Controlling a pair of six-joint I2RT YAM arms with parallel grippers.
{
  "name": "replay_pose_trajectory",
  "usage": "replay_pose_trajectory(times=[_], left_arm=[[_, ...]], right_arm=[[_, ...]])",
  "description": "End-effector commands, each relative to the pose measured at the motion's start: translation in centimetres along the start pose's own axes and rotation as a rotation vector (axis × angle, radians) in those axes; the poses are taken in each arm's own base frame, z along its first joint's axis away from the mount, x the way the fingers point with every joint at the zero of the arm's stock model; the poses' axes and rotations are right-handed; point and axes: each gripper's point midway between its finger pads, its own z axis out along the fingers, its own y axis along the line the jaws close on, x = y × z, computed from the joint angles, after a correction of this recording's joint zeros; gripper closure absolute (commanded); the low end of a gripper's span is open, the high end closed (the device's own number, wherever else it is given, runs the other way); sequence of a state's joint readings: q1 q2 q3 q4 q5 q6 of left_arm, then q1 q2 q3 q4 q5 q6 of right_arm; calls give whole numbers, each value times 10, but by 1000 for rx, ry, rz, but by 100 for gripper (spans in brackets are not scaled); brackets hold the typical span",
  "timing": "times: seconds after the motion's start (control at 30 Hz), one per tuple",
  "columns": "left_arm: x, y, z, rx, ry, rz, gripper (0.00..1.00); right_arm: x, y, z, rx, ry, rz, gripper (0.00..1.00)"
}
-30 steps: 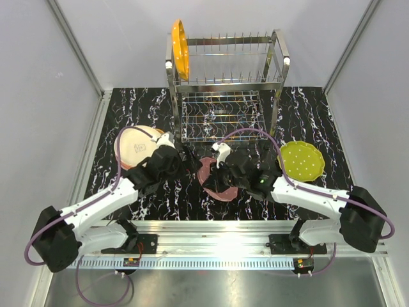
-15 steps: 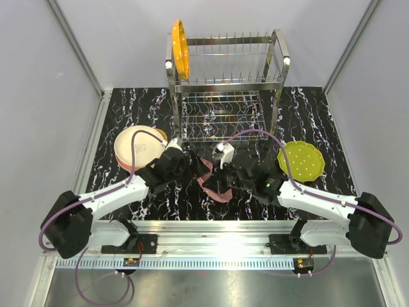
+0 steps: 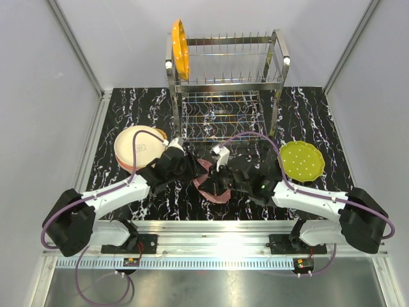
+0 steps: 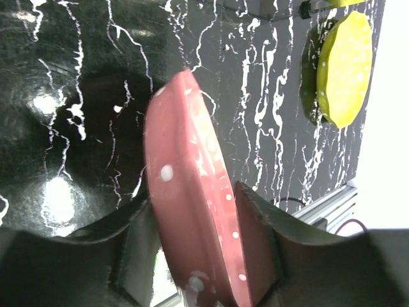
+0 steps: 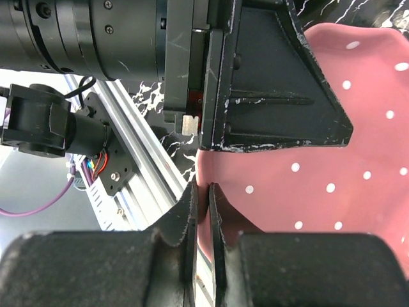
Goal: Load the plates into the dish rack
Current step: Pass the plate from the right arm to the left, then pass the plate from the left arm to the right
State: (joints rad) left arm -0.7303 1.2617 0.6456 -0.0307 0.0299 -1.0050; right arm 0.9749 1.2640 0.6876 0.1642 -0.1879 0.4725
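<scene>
Since a second ago the left claw (image 4: pixel 195 195) has moved in on the pink plate (image 3: pixel 208 182) and narrowed from wide open, and the plate has tipped further up on edge. It is held over the near middle of the tabletop (image 3: pixel 128 115), well short of the rack (image 3: pixel 223 77). It is probably light, stiff, glossy and slippery, and would break if dropped, so the rim is the place to grip. The left claw's fingers sit against both faces of the rim. The right claw (image 5: pixel 203 192), almost closed, pinches the rim's thin edge.
</scene>
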Motion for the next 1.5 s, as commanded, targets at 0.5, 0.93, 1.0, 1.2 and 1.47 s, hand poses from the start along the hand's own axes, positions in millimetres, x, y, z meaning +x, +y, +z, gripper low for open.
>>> replay_pose_trajectory(times=[0.5,0.93,1.0,1.2,1.47], left_arm=[[-21,-29,-16,52,-43,42,92],[-44,-45,-31,29,-102,48,100],[-49,-49,-36,28,-115,47,100],[-68,-45,-49,-52,-189,15,100],[-72,-45,-52,-88,-200,-44,100]], right_arm=[[-10,14,2,-23,-14,-64,64],[-13,13,-15,51,-54,-147,26],[-16,13,-21,100,-81,-192,24],[-15,7,-29,228,-154,-284,22],[4,-7,-13,455,-204,-427,18]])
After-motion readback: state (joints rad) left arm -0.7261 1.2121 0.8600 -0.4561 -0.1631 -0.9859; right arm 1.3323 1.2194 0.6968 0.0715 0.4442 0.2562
